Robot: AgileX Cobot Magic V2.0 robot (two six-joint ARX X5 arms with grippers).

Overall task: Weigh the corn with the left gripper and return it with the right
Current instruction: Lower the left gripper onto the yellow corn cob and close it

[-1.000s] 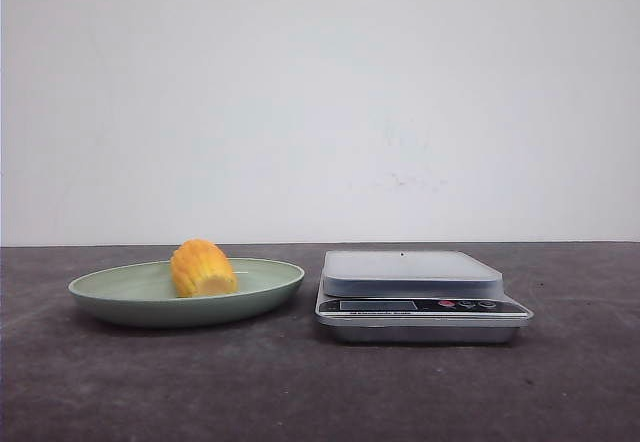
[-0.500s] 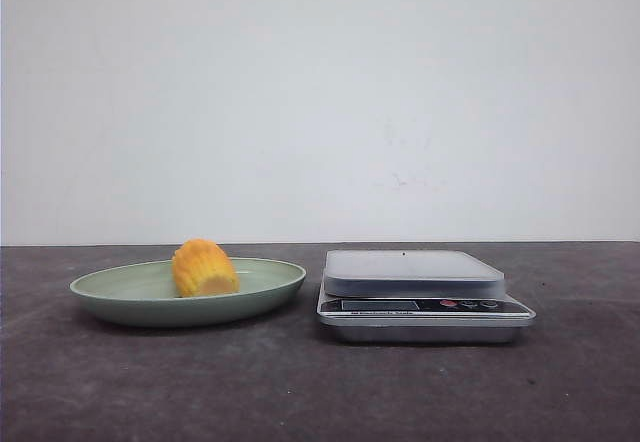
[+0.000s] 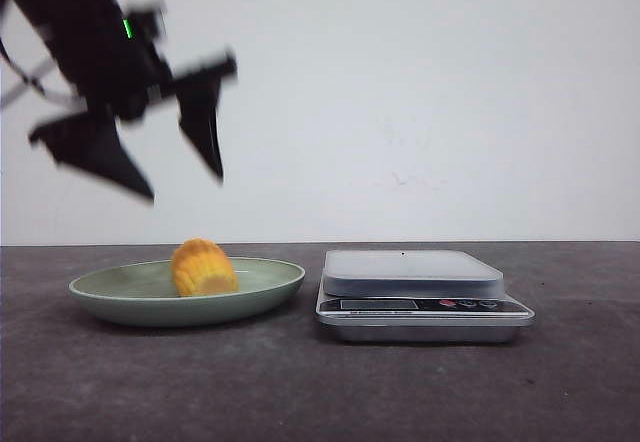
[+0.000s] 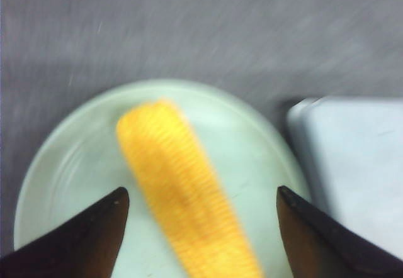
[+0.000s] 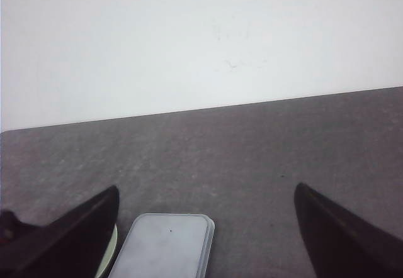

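- The corn [image 3: 204,268] is sitting in the pale green plate [image 3: 120,297], a bit right of the plate's middle in the front view, nothing touching it.
- The left gripper [image 3: 180,188] hangs in the air above the plate, roughly at 11 o'clock from the corn, well clear of it. It's blurry, but the fingers [image 3: 205,132] are spread wide with nothing between them.
- In the left wrist view the corn [image 4: 182,196] lies between the two finger tips [image 4: 94,237].
- The kitchen scale [image 3: 420,297] sits just beside the plate at 3 o'clock, its platform bare.
- The right gripper [image 5: 204,227] only shows in its own wrist view: jaws wide apart, holding nothing, with the scale [image 5: 165,245] below.
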